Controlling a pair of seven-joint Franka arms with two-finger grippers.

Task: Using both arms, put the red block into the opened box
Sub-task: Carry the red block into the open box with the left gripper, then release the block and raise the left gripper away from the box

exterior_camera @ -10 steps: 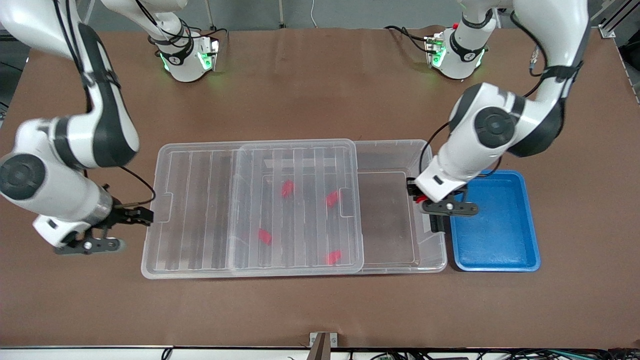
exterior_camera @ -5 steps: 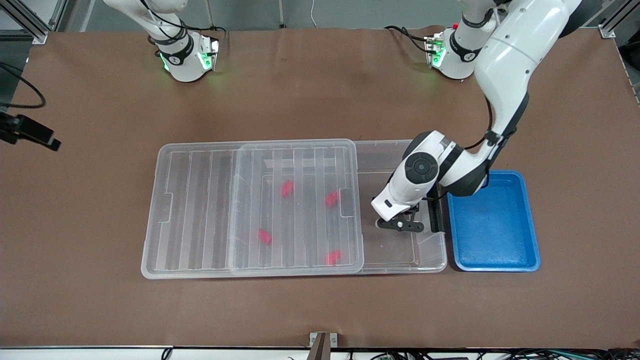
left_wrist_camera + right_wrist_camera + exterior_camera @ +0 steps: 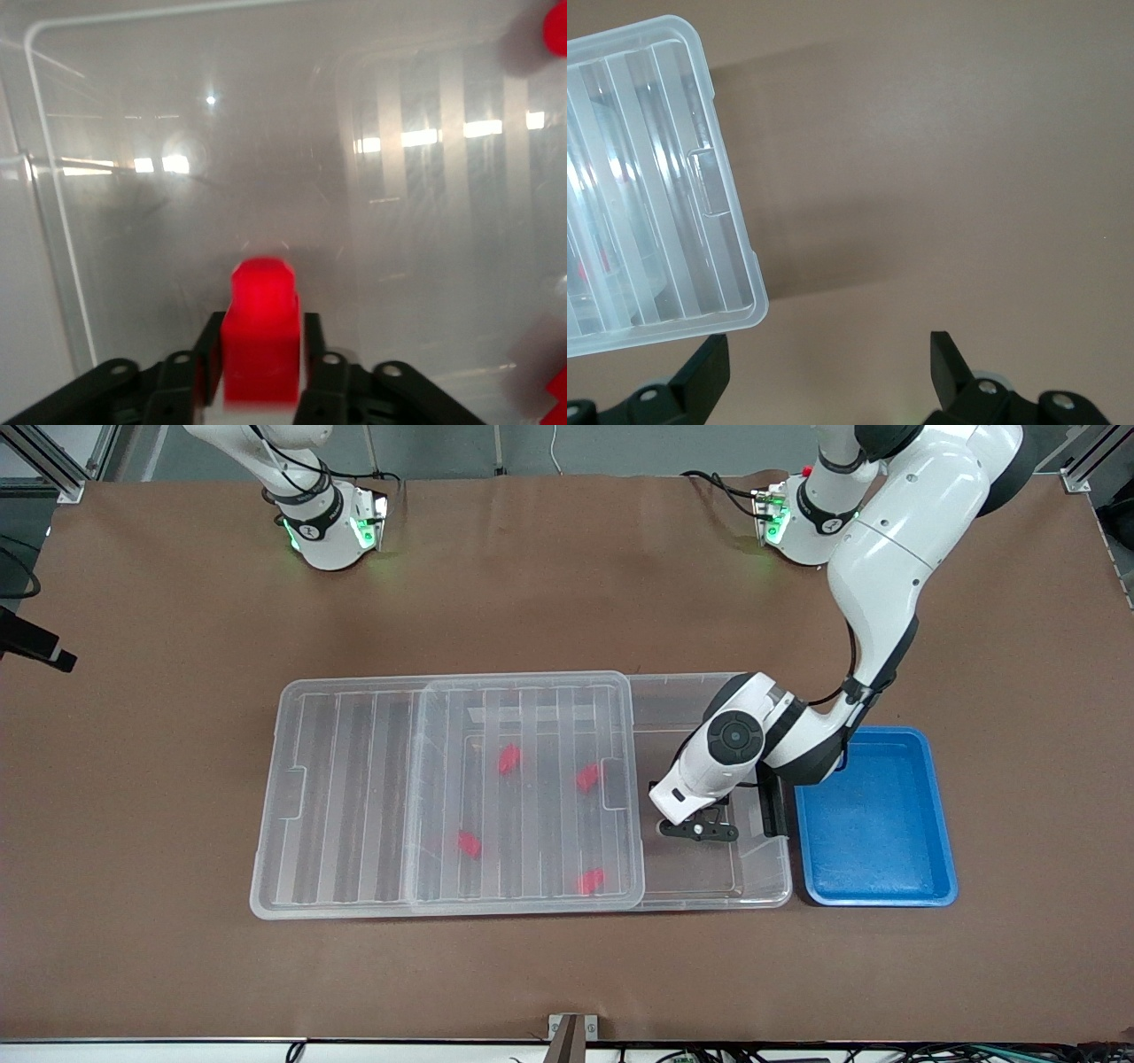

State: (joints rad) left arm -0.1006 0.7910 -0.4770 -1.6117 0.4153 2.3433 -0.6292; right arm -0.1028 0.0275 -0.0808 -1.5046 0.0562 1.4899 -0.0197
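The clear box [image 3: 709, 689] lies across the middle of the table. Its ribbed lid [image 3: 354, 797] is slid toward the right arm's end, leaving the end by the left arm uncovered. My left gripper [image 3: 698, 831] hangs low inside that uncovered part. In the left wrist view the red block [image 3: 261, 301] stands between the fingers of the left gripper [image 3: 262, 341], which are open by a thin gap. Several more red blocks [image 3: 508, 758] lie under the lid. My right gripper [image 3: 828, 354] hovers open and empty over bare table beside the lid's corner [image 3: 735, 305].
A blue tray [image 3: 877, 815] sits beside the box toward the left arm's end, past the black latch [image 3: 772, 806]. The right arm is almost wholly outside the front view. Brown table surface surrounds the box.
My left gripper moved from the box's latch end over into the uncovered part, and its fingers loosened around the red block. My right arm pulled back from the lid's end.
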